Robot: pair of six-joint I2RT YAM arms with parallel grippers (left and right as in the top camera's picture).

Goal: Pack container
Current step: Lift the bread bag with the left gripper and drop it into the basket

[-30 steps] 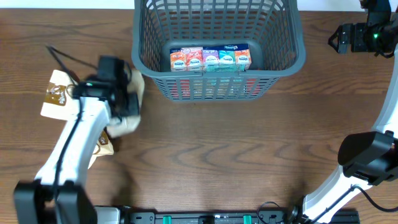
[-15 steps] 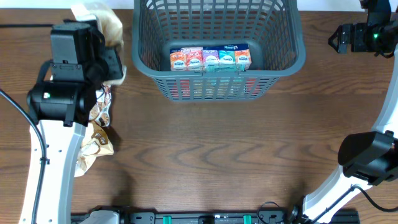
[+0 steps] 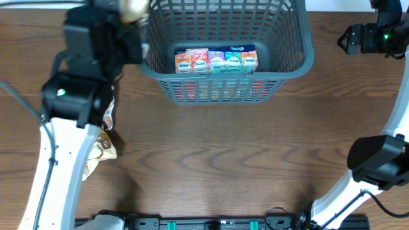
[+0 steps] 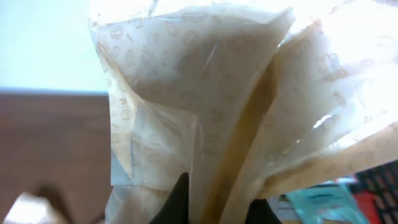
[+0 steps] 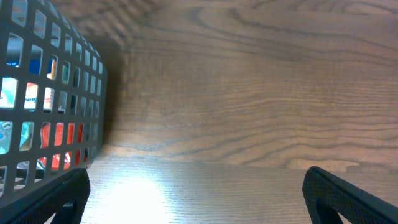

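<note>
Left gripper (image 4: 214,205) tight on tan packet (image 4: 199,93)

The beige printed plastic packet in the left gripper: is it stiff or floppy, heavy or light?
Probably floppy: the beige printed plastic packet folds and creases at the left gripper. Likely light, since one pinch carries it; the film looks thin.

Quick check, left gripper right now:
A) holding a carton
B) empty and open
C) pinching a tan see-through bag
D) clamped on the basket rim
C: in the wrist view the left gripper pinches a tan bag that fills the frame, and the overhead view puts it up by the left rim of the basket.
</note>
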